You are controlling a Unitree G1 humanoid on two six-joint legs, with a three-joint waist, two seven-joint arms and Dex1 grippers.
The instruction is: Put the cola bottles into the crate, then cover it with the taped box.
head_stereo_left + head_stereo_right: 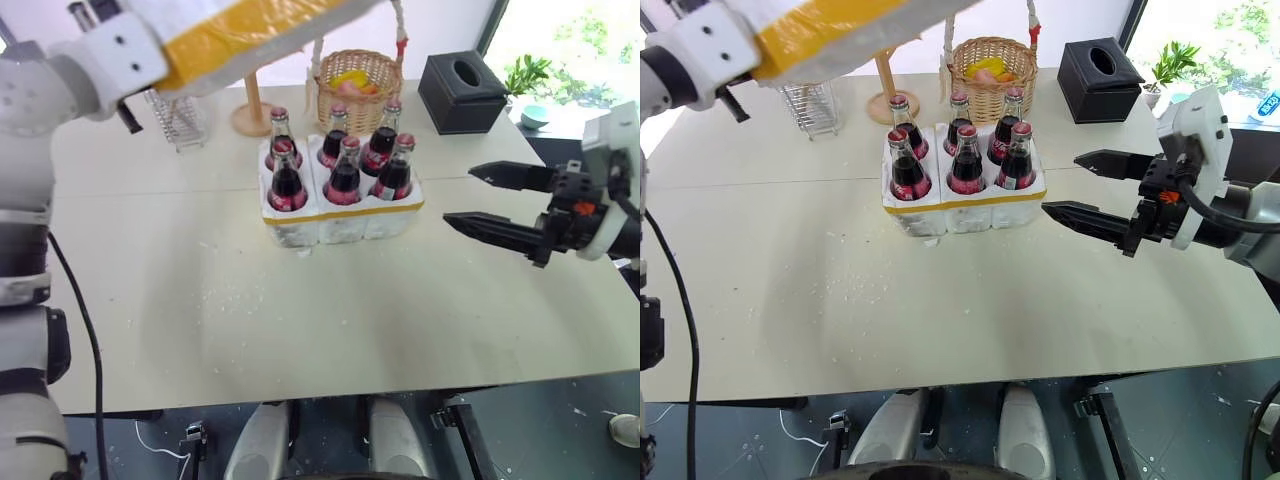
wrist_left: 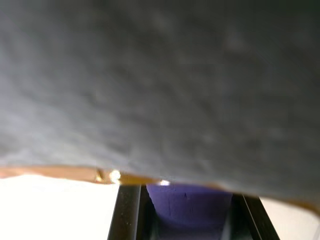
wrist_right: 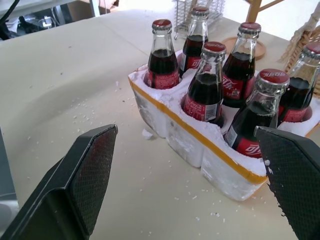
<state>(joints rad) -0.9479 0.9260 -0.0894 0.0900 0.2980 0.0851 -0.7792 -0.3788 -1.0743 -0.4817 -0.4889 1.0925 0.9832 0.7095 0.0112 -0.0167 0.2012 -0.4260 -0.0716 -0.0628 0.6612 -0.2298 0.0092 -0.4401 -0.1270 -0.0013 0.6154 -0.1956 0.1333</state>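
Six bottles are seated in one crate; one box is clamped by the left end effector, while the right end effector is spread wide, empty.

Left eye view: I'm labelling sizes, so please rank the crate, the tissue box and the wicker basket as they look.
1. crate
2. wicker basket and tissue box: look alike, unranked.

cola bottles: glossy clear glass, shiny red metal caps
crate: rough white foam, crumbly, smooth yellow tape
taped box: matt white foam, glossy yellow tape
worktop: matt cream, smooth
basket: woven wicker
right hand fingers: black, cross-hatched pads
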